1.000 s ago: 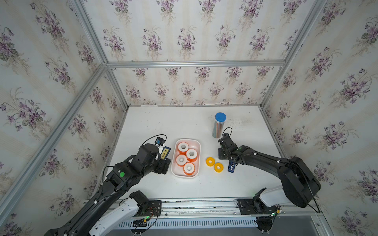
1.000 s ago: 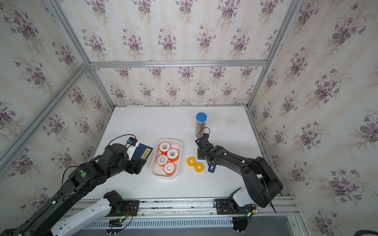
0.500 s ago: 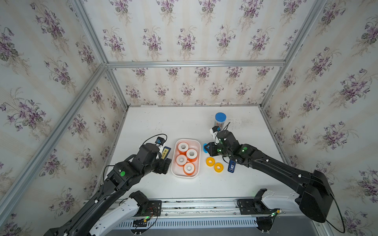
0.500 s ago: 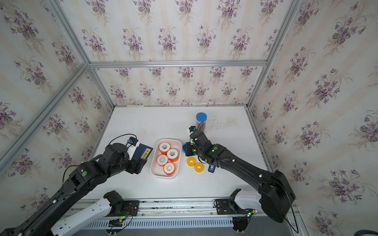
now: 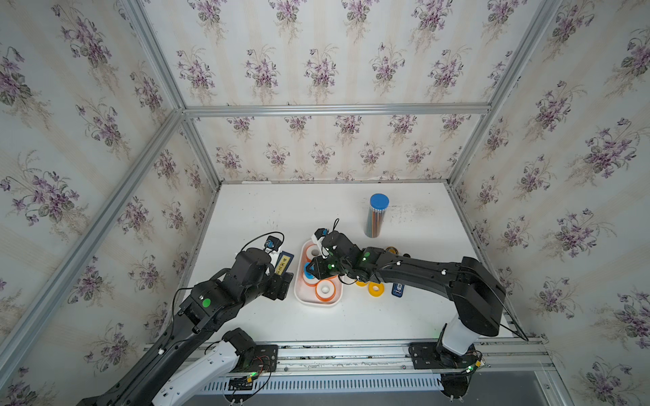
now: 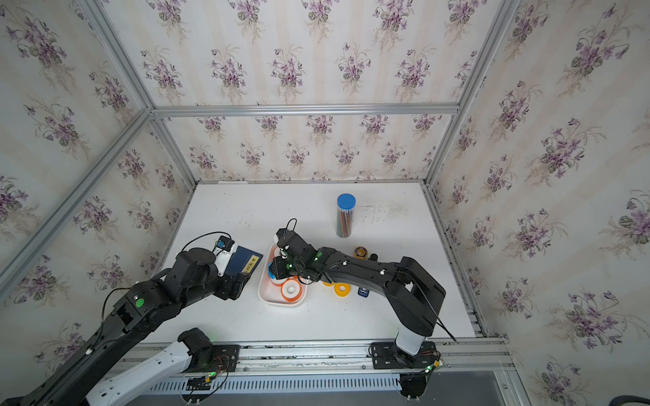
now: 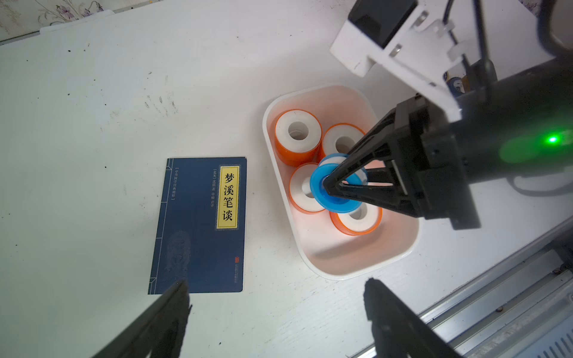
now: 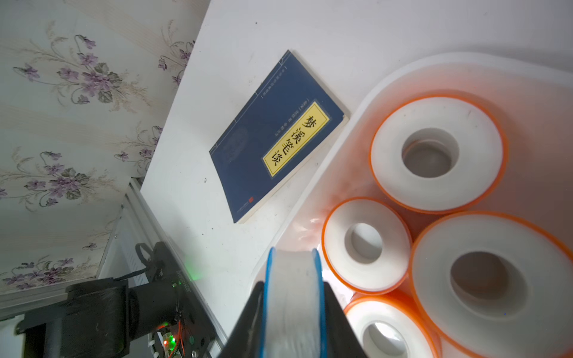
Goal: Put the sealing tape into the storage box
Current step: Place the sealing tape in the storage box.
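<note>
While the white table [image 5: 316, 218] carries everything, the right gripper [image 7: 327, 185] hangs over the storage box [image 7: 356, 276], its jaws clamped on the two flat faces of a blue-and-white tape roll [image 8: 293, 272] held on edge above the rolls inside. The left gripper [image 7: 276, 285] hangs spread wide and empty near the box's end and the corner of a navy book [image 7: 198, 223], which lies flat just beside the box. A blue-capped pencil tube [image 5: 375, 218] stands upright farther back. Four orange-rimmed rolls [image 7: 298, 131] lie flat in the box. Two yellow rolls [image 5: 375, 289], a black-and-yellow roll [image 5: 391, 250] and a blue bar [image 5: 397, 290] lie outside it, on the right arm's side.
</note>
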